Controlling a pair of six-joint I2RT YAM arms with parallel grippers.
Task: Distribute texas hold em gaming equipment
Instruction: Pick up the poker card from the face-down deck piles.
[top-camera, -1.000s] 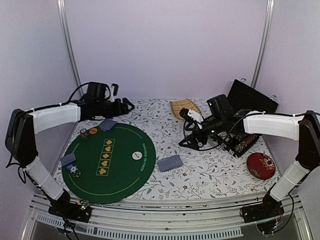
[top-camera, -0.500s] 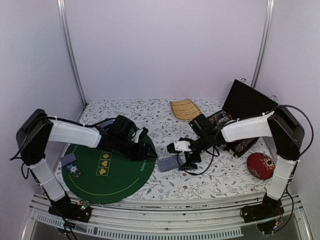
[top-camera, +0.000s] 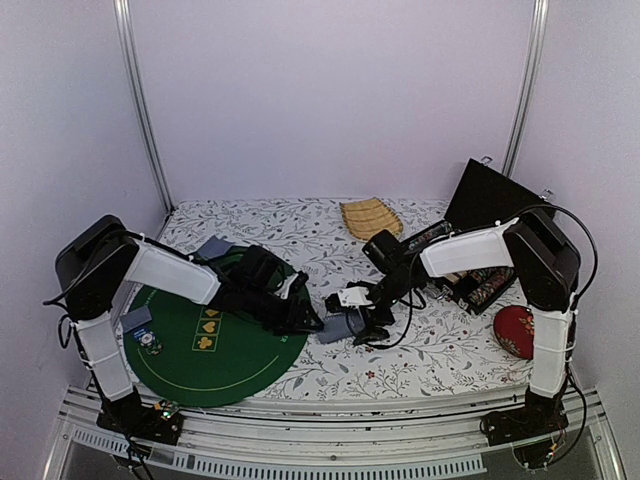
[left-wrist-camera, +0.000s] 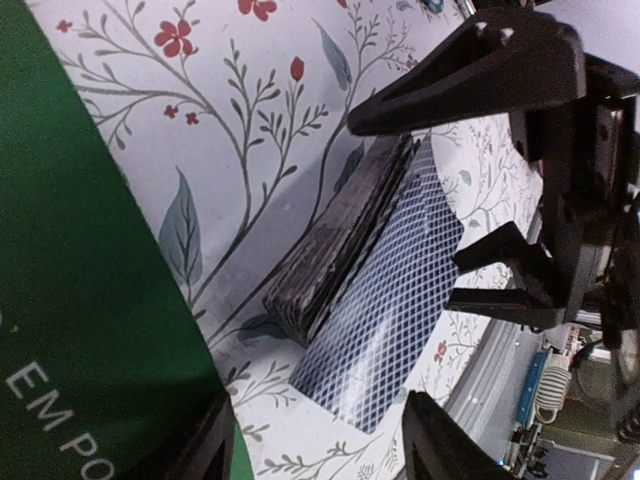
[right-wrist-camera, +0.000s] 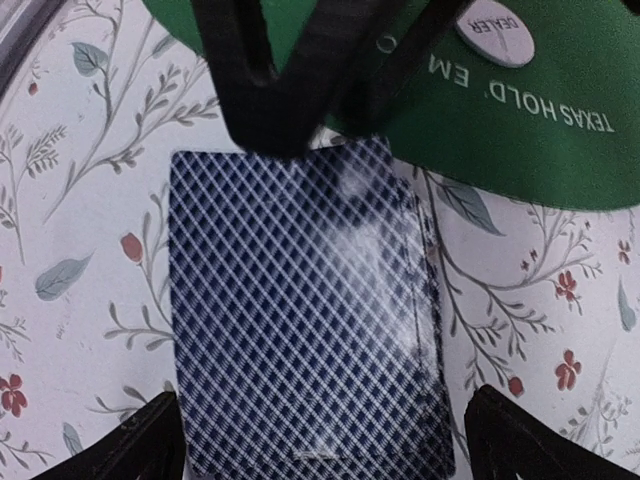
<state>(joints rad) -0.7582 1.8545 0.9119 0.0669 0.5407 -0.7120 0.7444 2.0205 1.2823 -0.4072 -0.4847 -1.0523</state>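
While both arms reach to mid-table, stack of grey-blue lattice-backed playing cards (top-camera: 338, 328) lies on white floral tablecloth (top-camera: 430, 350), just beside round green felt mat (top-camera: 200, 355) | top card sits askew | right gripper (right-wrist-camera: 330, 450): jaws wide, fingers flanking stack | left gripper (left-wrist-camera: 320, 450): jaws partly apart, near stack, holding nothing

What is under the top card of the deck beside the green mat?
The rest of the deck: its dark stacked edges show under the top card, resting on the floral tablecloth. Those cards' faces and backs are covered.
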